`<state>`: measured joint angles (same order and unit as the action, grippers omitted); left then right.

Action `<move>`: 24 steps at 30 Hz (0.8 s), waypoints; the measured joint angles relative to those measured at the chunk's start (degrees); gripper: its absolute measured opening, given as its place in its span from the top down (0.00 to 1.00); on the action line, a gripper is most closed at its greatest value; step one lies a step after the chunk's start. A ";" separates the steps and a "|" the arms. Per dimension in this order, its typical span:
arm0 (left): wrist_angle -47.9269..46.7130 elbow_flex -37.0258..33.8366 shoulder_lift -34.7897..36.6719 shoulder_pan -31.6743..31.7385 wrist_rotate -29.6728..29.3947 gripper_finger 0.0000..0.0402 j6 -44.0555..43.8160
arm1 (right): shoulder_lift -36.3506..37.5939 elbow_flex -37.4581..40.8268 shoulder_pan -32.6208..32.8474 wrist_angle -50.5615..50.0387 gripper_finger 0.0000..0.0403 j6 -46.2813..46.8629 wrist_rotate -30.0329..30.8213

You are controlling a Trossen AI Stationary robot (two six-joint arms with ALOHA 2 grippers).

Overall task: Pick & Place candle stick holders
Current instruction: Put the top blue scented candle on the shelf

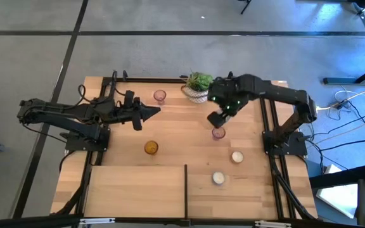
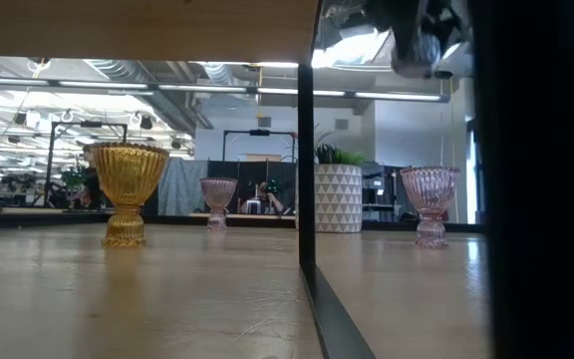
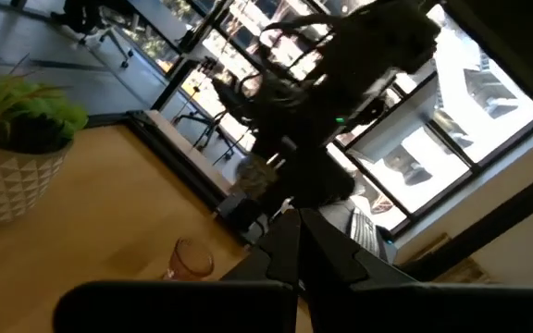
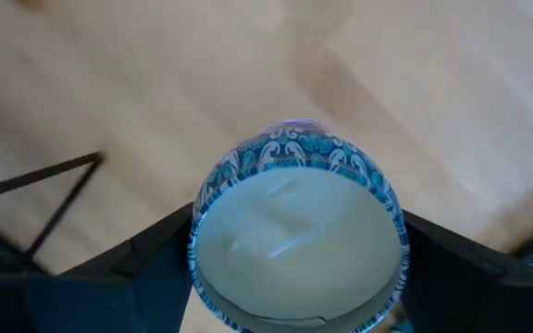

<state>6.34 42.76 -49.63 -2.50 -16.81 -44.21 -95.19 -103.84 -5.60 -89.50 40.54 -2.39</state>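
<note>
Wooden desk (image 1: 125,183) boards carry the scattered holders, and the right gripper (image 4: 296,268) hangs above the middle right, fingers clamped on a round blue-patterned holder with cream filling (image 4: 296,231), so the carry step seems in hand. Next it likely needs lowering onto bare wood, clear of the pink glass holder (image 1: 218,133) just beneath and the white-potted green plant (image 1: 198,85) nearby. Waiting left, the left gripper (image 1: 149,113) is closed, empty, above an amber glass holder (image 1: 151,147).

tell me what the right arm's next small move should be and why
Probably carry on to a bare patch of table and lower there. The right gripper holds a white holder with a blue patterned rim between its fingers, above the table and right over a pink glass holder, so lowering here would likely hit it. The left gripper waits shut.
</note>
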 joint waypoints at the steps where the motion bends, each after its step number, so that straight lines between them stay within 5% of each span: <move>1: -0.86 0.00 0.00 -0.53 -0.93 0.99 -0.83 | -0.51 -1.52 1.61 -0.08 0.25 0.91 0.00; 7: -10.17 0.00 0.04 -6.28 -9.71 0.99 -9.37 | -4.07 -9.56 10.04 -0.24 0.25 3.93 -0.65; 13: -22.96 0.00 -1.39 -16.43 -14.84 0.99 -28.13 | -7.35 -13.28 16.45 0.27 0.25 4.07 -0.89; 24: -26.50 0.04 -10.29 -34.50 -29.23 0.99 -49.04 | -11.96 -14.94 22.87 16.78 0.25 5.29 -6.27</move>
<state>-20.16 42.81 -59.92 -37.00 -46.04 -93.25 -107.14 -118.78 17.27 -72.72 45.82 -8.66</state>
